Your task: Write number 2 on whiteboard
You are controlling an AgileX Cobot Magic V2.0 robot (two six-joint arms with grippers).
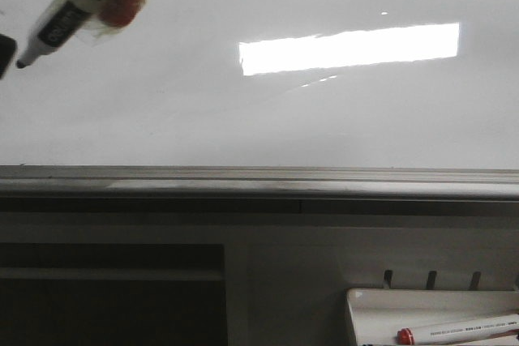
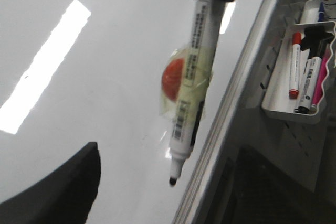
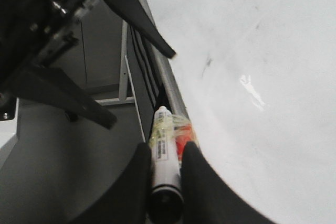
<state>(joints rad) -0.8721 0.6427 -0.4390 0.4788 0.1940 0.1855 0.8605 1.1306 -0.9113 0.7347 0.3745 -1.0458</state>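
The whiteboard (image 1: pixel 324 127) fills the front view, with a grey edge strip (image 1: pixel 259 182) and a bright light reflection (image 1: pixel 349 48). No number 2 shows on it. My right gripper (image 3: pixel 167 148) is shut on a white marker (image 3: pixel 165 163) that has an orange-red ball taped to it. The uncapped marker (image 1: pixel 77 10) hangs at the board's upper left with its black tip (image 2: pixel 172 181) close to the surface; I cannot tell whether it touches. My left gripper (image 3: pixel 139 90) is open and empty beside it, and two fingers show in the left wrist view.
A small white tray (image 1: pixel 422 301) hangs below the board at the right and holds a red-capped marker (image 1: pixel 454 330). The left wrist view shows several markers in this tray (image 2: pixel 294 111). A dark opening (image 1: pixel 105 297) lies below the edge strip at the left.
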